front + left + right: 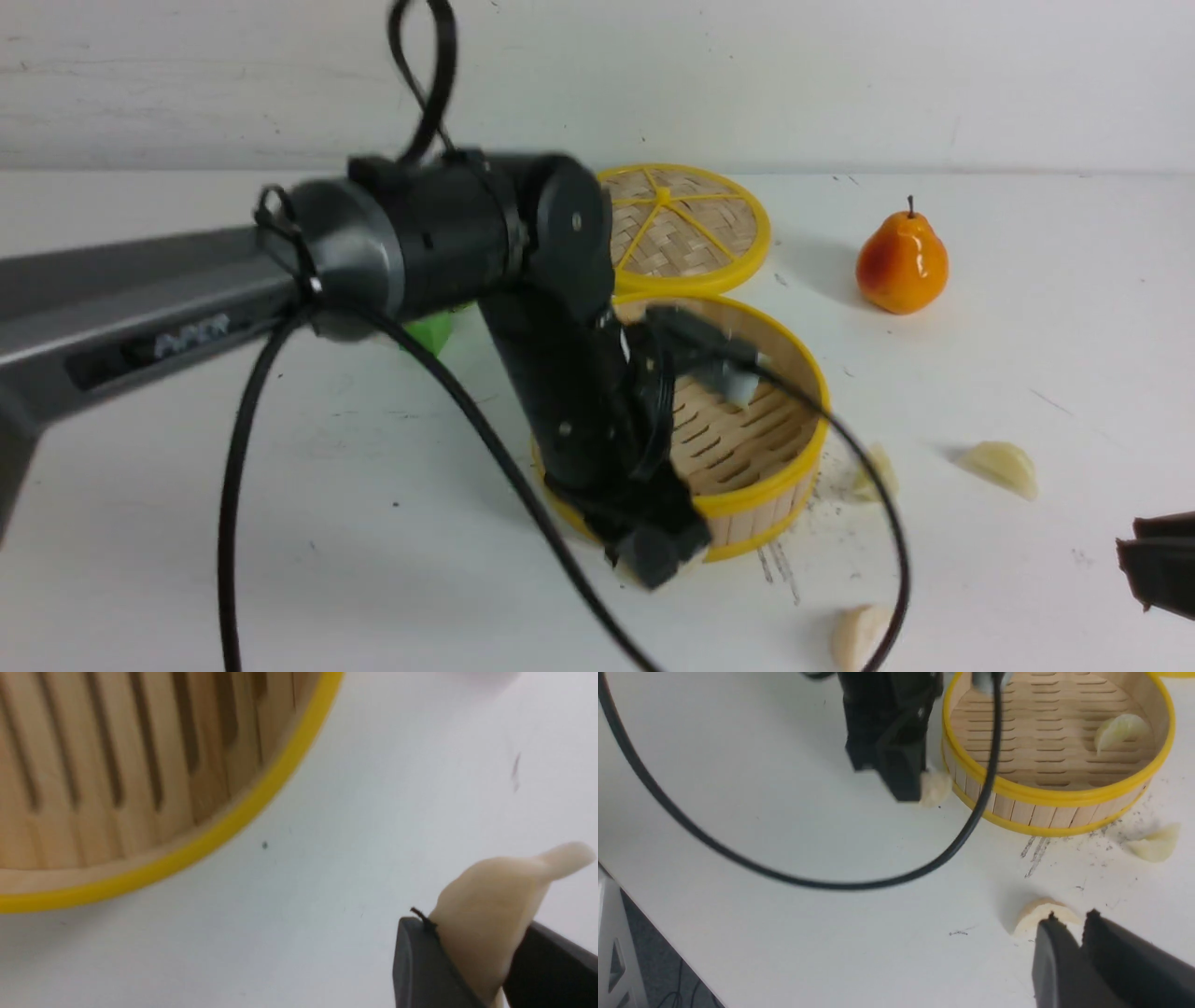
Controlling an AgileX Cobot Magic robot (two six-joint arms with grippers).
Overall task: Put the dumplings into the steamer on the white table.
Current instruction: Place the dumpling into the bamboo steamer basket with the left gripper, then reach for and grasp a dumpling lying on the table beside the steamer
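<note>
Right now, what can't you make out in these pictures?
Front view: left arm hides the steamer's left side and the dumpling inside.
Front view: green thing mostly behind that arm.
Front view: blurred left pincer hides its held dumpling.
Front view: edge cuts off the right pincer; open or shut unclear.

Flat grey metal link (112, 289) lettered "PiPER" meets a black cylindrical elbow housing (439, 238). Below that housing: black forearm (560, 392), 1 silver screw (564, 427), matte black left gripper (653, 558). Thick black cables (238, 448) loop beside the housing.
</note>
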